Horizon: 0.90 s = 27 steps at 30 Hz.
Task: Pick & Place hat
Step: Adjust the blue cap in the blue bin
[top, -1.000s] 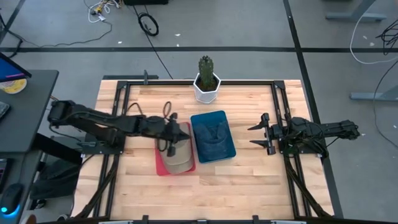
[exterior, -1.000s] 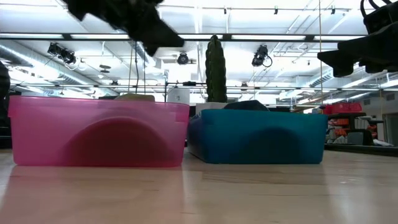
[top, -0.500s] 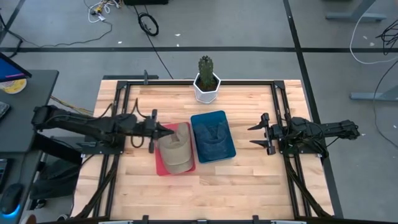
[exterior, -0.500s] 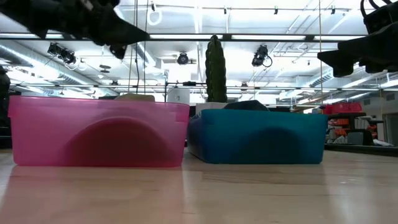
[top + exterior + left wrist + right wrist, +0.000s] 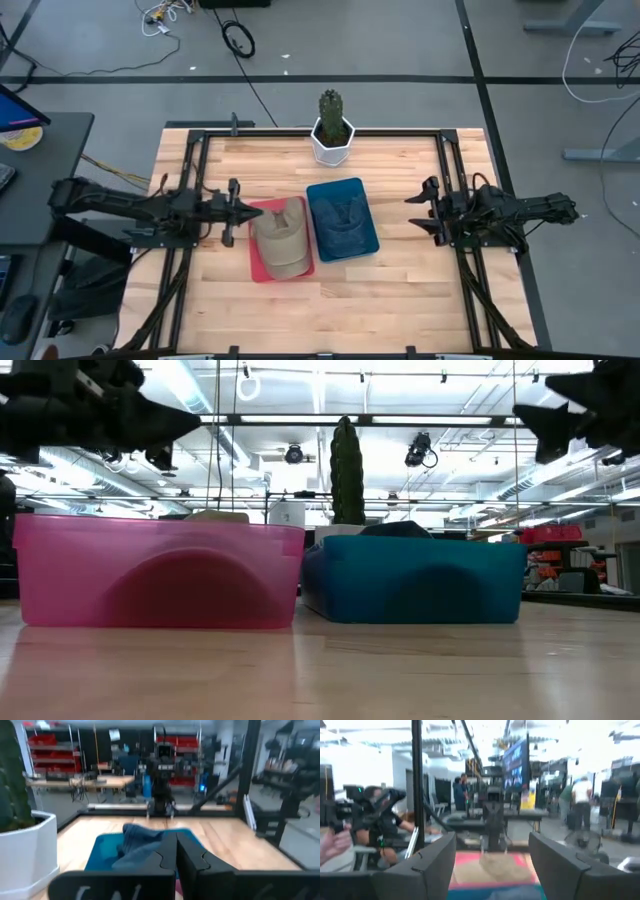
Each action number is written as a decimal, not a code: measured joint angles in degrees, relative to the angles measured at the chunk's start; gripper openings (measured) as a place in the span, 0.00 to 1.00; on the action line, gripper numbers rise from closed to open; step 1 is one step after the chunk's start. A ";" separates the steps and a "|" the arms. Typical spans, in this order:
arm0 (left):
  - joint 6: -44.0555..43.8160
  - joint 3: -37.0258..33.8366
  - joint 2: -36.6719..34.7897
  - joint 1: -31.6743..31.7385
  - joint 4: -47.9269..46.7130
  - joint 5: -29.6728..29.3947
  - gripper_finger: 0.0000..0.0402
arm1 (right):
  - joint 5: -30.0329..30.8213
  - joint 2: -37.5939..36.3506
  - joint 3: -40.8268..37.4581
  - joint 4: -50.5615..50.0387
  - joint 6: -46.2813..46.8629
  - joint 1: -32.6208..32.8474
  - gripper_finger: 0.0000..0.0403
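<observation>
A tan hat (image 5: pixel 283 238) lies in the pink bin (image 5: pixel 258 268), its crown just showing over the bin wall (image 5: pixel 215 515) in the low view. A blue denim hat (image 5: pixel 343 215) lies in the teal bin (image 5: pixel 368 245) beside it. My left gripper (image 5: pixel 244 209) is shut and hovers level just left of the pink bin, pointing at it; its wrist view shows the closed fingers (image 5: pixel 176 852) before the denim hat (image 5: pixel 142 847). My right gripper (image 5: pixel 412 212) is open, in the air right of the teal bin, with the tan hat (image 5: pixel 500 865) showing far off between its fingers.
A cactus in a white pot (image 5: pixel 332 128) stands at the table's far edge, behind the bins. Black frame rails (image 5: pixel 190 250) run along the left and right sides. Bare wood (image 5: pixel 330 310) lies in front of the bins. People show in the room beyond.
My left gripper has drawn back from over the tan hat in the pink bin toward the table's left edge, staying level above the table. The hat stays in the bin, now uncovered. My right gripper has risen slightly.
</observation>
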 joint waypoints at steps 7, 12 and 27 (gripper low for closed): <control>-0.02 -4.71 -6.75 -0.04 1.62 4.51 0.01 | 0.00 0.00 0.00 9.29 -2.86 0.00 0.63; -1.22 -4.71 -8.53 -0.07 -0.75 4.82 0.01 | 1.65 0.00 0.00 11.75 -7.09 0.01 0.63; 0.27 -4.73 -22.76 0.00 -13.25 3.22 0.01 | 18.02 0.32 4.20 13.49 -4.90 -0.02 0.62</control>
